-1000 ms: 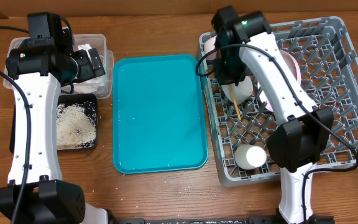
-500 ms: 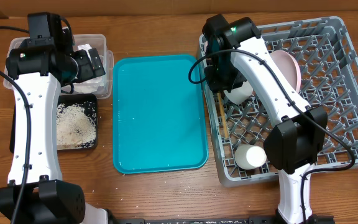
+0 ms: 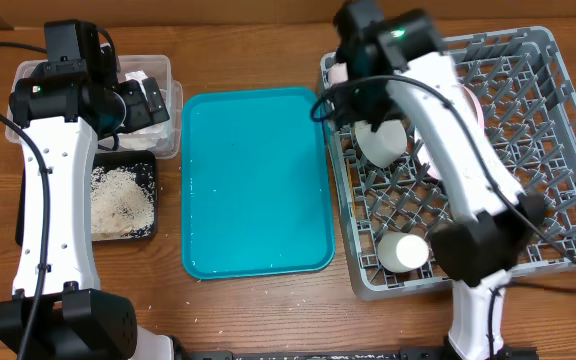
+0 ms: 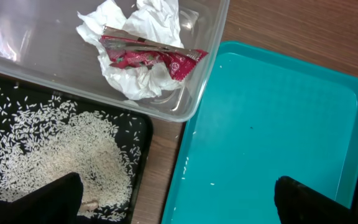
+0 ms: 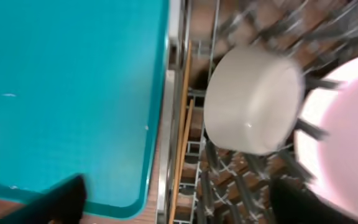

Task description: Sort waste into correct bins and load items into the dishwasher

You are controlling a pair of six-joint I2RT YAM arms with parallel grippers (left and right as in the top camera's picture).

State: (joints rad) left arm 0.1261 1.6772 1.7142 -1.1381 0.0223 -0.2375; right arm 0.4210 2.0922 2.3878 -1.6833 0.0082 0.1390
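Note:
My right gripper [image 5: 182,199] hangs open and empty over the left edge of the grey dish rack [image 3: 543,115]. Below it two wooden chopsticks [image 5: 182,124] lie along that edge. A white bowl [image 5: 253,99] [image 3: 383,140] rests on the pegs, with the pink plate [image 5: 347,124] to its right. A white cup [image 3: 405,251] lies at the rack's front. My left gripper [image 4: 179,199] is open and empty. One finger is over the rice [image 4: 61,149] in the black tray [image 4: 145,155], the other over the teal tray. The clear tub [image 4: 42,62] holds the red wrapper [image 4: 148,56] and the napkin [image 4: 135,87].
The teal serving tray [image 3: 258,180] lies between the bins and the rack, with a few stray grains on it. The rack's upright pegs stand close around the bowl and plate. Bare wooden table runs along the front edge.
The right gripper has opened and let go of a chopstick, which now lies along the rack's left edge. The right wrist has drawn up and back. The left arm has not moved.

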